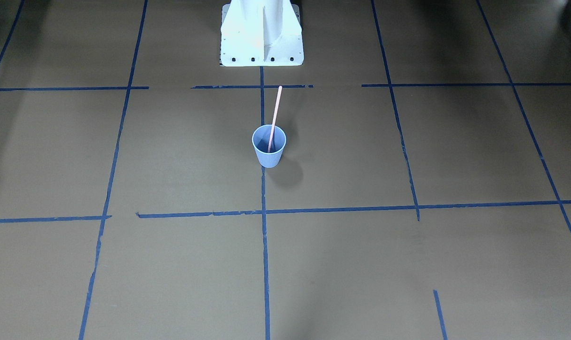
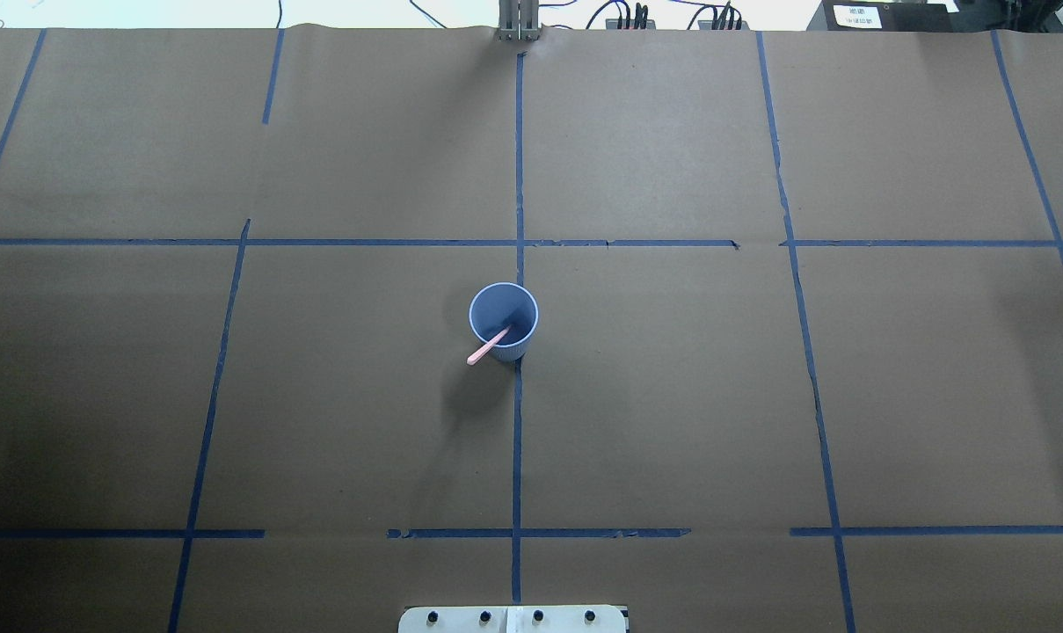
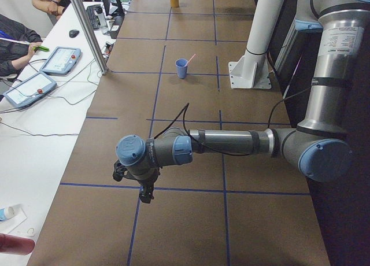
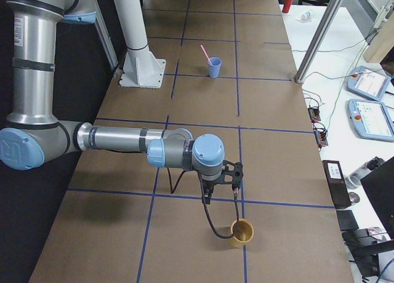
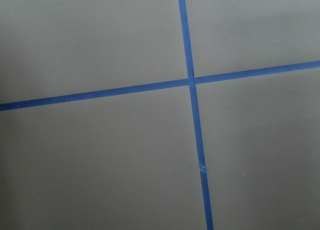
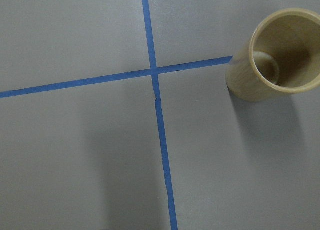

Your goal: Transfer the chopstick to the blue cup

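Two arms reach low over the desk (image 1: 408, 264) ends; whether the left gripper (image 3: 144, 194) is apart or together cannot be told. Mid-desk, the chopstick (image 1: 276, 111) stands tilted inside the blue cup (image 1: 269, 156), resting on its rim. The right gripper (image 4: 234, 183), equally unreadable, hangs near a tan cup (image 4: 241, 232).

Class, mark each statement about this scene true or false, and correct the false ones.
1. The chopstick stands in the blue cup. True.
2. The blue cup lies on its side. False: it stands upright.
3. A tan cup is also in the scene. True.
4. The left gripper holds the chopstick. False: the left gripper hangs far from it, and the chopstick leans on the blue cup's rim.
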`<state>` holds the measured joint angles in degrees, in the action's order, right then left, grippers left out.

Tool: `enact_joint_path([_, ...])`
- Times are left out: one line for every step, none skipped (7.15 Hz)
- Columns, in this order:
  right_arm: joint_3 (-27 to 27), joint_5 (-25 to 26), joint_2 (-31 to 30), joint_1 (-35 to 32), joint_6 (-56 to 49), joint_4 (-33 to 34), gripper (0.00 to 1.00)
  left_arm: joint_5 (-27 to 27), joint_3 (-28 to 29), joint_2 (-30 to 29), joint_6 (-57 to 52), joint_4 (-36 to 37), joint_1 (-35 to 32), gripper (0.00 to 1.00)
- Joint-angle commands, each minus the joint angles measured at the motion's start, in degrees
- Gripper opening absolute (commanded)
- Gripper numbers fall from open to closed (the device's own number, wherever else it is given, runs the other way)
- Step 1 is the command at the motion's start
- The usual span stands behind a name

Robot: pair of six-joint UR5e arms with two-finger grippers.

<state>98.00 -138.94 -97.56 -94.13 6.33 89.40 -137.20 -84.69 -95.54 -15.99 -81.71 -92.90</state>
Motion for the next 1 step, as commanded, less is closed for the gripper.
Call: enact_joint_path([0.09,-0.1,0.0,0.0,0.0,-0.01,1.0,-0.09,-0.04,0.0,-0.01,-0.03,0.0,1.0])
